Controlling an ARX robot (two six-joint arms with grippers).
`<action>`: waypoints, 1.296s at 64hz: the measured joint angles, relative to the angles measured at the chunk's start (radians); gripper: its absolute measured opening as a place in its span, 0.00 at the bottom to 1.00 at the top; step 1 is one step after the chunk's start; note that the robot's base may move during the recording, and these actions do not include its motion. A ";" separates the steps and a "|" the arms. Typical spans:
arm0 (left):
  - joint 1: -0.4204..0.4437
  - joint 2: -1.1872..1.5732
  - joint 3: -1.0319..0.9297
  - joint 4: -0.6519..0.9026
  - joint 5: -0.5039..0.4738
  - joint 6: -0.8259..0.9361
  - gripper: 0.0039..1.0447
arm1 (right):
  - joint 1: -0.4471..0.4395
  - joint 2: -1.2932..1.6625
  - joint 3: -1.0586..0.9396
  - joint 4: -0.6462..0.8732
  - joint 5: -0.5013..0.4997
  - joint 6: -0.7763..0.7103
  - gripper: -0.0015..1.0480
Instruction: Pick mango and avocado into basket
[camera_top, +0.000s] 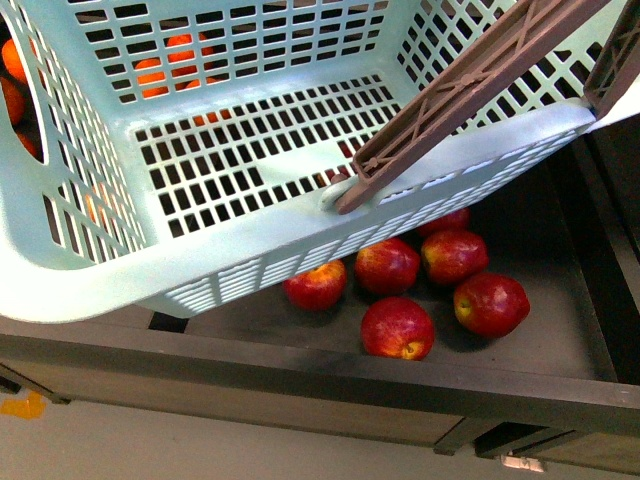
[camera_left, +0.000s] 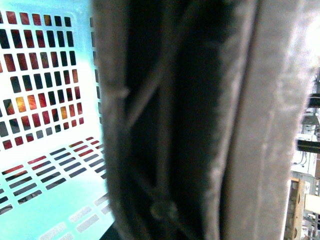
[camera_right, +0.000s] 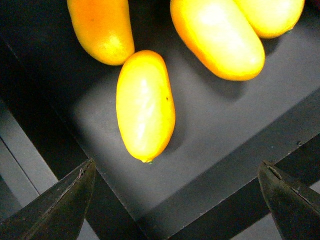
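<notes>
The basket (camera_top: 250, 238) runs off at 9 and 12 o'clock and hides part of a red apple (camera_top: 447, 222). Its brown handle (camera_left: 165, 125) looks blurry. Three mangoes (camera_right: 220, 35) are cut off by the picture's edge.

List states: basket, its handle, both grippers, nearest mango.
basket, empty inside
brown handle, raised off the rim
right gripper, open, holding nothing
nearest mango, lying on the dark tray, not gripped
left gripper, not visible in any view
</notes>
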 joint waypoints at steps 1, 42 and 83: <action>0.000 0.000 0.000 0.000 0.000 0.000 0.13 | 0.002 0.006 0.005 0.000 0.000 0.000 0.92; 0.000 0.000 0.000 0.000 -0.001 0.000 0.13 | 0.068 0.303 0.273 -0.064 0.041 0.065 0.92; 0.000 0.000 0.000 0.000 0.000 0.000 0.13 | 0.082 0.440 0.438 -0.114 0.045 0.082 0.92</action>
